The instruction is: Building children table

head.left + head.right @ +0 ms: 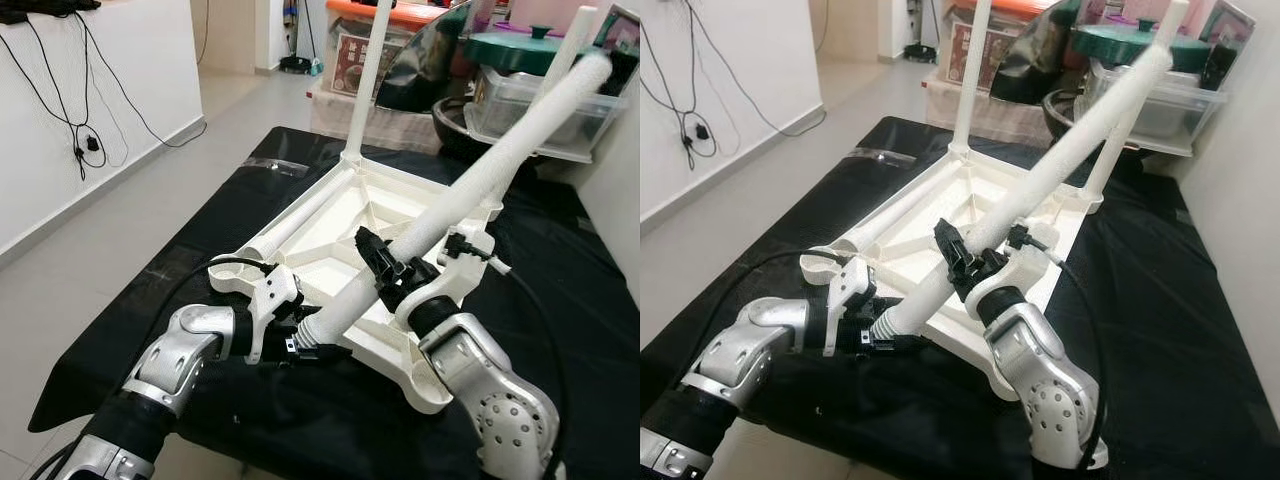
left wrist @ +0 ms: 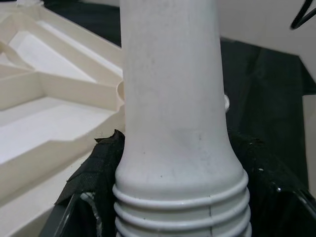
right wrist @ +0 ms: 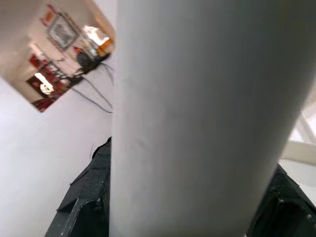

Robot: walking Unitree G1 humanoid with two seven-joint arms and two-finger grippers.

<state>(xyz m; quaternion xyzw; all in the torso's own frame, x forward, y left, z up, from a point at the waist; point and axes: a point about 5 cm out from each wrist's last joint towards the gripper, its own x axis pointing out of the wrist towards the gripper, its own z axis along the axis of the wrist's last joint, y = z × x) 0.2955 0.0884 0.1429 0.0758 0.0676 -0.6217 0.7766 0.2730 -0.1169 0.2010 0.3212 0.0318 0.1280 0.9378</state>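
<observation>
Upside-down white plastic table top (image 1: 340,235) lies on the black cloth (image 1: 200,270) covering the counter, ribbed underside up, roughly mid-counter and reaching toward your near edge. Two table legs already stand in sockets: far-left leg (image 1: 367,75) upright at the far-left corner of the top, far-right leg (image 1: 1125,110) at the far-right corner, partly hidden behind the leg you hold. Another white leg (image 1: 290,222) lies flat along the top's left edge.

You hold the loose leg (image 1: 470,185) with both grippers; it slants from the near side of the top up toward the far right of the counter. Left gripper (image 1: 300,342) has its fingers clamped on the leg's threaded lower end (image 2: 180,207), just over the top's near edge; left wrist view has the threads between the black padded fingers (image 2: 86,182). Right gripper (image 1: 385,268) has its fingers closed around the leg's shaft just above that, over the top's near-right part; right wrist view has the shaft close up between dark fingers (image 3: 81,207).

Beyond the far edge of the counter: clear storage bins (image 1: 530,105) with a green lid (image 1: 515,45), orange-lidded box (image 1: 385,40). Black cables (image 1: 70,110) hang on the left wall.
</observation>
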